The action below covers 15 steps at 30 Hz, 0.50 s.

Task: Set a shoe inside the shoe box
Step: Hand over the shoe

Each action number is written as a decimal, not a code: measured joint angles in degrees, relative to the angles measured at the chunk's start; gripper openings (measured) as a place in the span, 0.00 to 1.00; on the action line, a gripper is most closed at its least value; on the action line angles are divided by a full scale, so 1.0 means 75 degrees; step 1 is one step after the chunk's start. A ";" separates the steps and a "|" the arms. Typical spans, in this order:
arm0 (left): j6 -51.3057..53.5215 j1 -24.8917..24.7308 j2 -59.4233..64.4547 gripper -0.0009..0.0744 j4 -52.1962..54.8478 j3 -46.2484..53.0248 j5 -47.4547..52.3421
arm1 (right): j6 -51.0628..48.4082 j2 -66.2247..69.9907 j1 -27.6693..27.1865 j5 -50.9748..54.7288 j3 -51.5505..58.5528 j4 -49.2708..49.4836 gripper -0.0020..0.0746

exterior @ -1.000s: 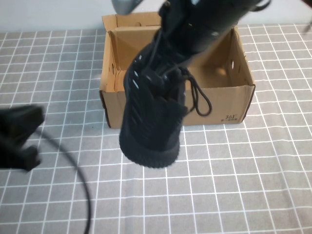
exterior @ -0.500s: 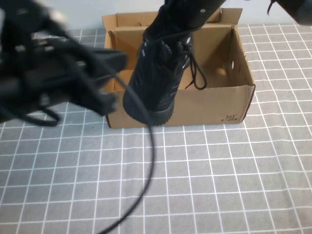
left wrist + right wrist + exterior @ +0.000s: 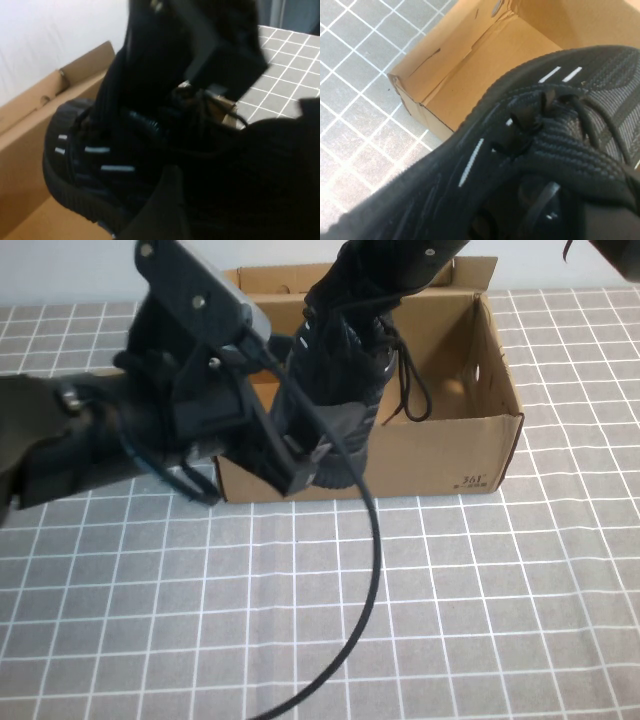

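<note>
I saw the black mesh sneaker with small white dash marks (image 3: 335,370) hanging heel-down over the open brown corrugated cardboard shoe box (image 3: 440,455), near its left half. Its heel was low, close to the front wall of the box, and its toe pointed toward the back of the box. One black lace (image 3: 408,390) hung loose beside it, inside the box.

The right gripper (image 3: 385,270) was above the back part of the box and it pinched the shoe near the laces; its fingers were pressed together on the collar. In the right wrist view the shoe (image 3: 530,150) filled most of the picture, with the box corner (image 3: 435,85) behind it.

The left gripper (image 3: 300,455) was at the front left corner of the box, just beside the heel of the shoe. Its fingers looked spread, one finger (image 3: 290,475) in front of the box wall. I could not tell if it touched the shoe. In the left wrist view the shoe (image 3: 100,160) was very near.

The box stood on a grey cloth with a white grid (image 3: 450,600). A black cable (image 3: 370,570) curved from the left arm over the cloth.
</note>
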 joint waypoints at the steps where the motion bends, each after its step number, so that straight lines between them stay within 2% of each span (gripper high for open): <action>1: 0.0000 0.0000 0.0096 0.90 -0.0143 0.0000 -0.0066 | 0.0000 0.0000 0.0000 0.0000 0.0000 0.0013 0.06; 9: 0.0537 -0.0006 0.1082 0.90 -0.1314 -0.0005 -0.0825 | -0.0014 0.0000 -0.0018 -0.0021 -0.0005 -0.0015 0.06; 15: 0.1780 -0.0006 0.1307 0.90 -0.2563 -0.0017 -0.0881 | -0.0014 0.0000 -0.0018 0.0024 -0.0005 0.0061 0.06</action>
